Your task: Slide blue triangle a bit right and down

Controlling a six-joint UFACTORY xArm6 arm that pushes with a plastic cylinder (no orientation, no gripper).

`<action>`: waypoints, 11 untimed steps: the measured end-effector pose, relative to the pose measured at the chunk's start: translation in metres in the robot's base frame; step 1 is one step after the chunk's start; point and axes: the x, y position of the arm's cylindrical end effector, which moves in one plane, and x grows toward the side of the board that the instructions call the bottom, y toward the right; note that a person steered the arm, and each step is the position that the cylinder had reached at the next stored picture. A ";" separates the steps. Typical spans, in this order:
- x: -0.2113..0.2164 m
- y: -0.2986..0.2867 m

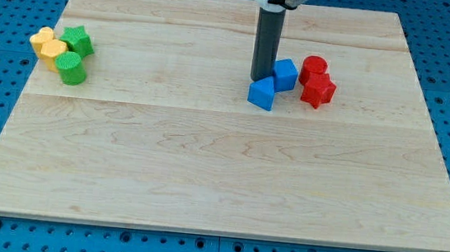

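The blue triangle (262, 93) lies right of the board's middle, in the upper half of the view. A blue cube-like block (285, 73) sits just up and right of it, touching or nearly touching. My dark rod comes down from the view's top and its tip (258, 79) rests on the board just above the blue triangle's upper left edge and left of the blue cube. Whether the tip touches the triangle cannot be told.
Two red blocks, a cylinder (314, 67) and a star-like one (319, 89), sit right of the blue cube. At the view's left are two yellow blocks (48, 46), a green star (77, 41) and a green cylinder (71, 69). The wooden board (219, 183) lies on a blue pegboard.
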 end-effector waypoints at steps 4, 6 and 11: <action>0.038 -0.031; 0.035 0.040; 0.040 0.040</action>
